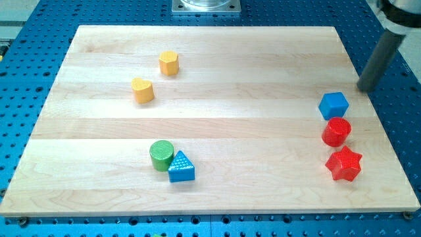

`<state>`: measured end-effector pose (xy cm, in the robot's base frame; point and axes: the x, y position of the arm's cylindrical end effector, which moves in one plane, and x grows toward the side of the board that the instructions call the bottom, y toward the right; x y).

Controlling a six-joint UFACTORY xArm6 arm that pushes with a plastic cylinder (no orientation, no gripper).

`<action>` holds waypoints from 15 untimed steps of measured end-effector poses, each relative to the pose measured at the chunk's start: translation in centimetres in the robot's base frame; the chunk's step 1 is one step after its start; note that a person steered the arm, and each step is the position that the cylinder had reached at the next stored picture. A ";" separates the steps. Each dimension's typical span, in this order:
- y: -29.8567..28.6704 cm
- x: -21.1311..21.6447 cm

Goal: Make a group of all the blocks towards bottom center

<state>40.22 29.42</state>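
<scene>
My tip point(366, 88) is at the right edge of the board, just up and right of the blue cube point(333, 105). Below the cube stand a red cylinder point(336, 131) and a red star point(344, 164), in a column near the right edge. A green cylinder point(161, 155) touches a blue triangle point(181, 168) at the bottom, left of centre. A yellow hexagon point(169, 63) and a yellow heart point(142, 90) sit apart at the upper left.
The wooden board point(217, 59) lies on a blue perforated table point(26, 59). A metal mount point(206, 6) shows at the view's top centre.
</scene>
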 end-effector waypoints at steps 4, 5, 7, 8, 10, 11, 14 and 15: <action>-18.9 12.0; -26.7 13.7; -7.2 2.6; 1.4 3.8; -22.3 9.8; -19.0 9.2; -21.7 13.7; -22.0 13.6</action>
<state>53.82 7.45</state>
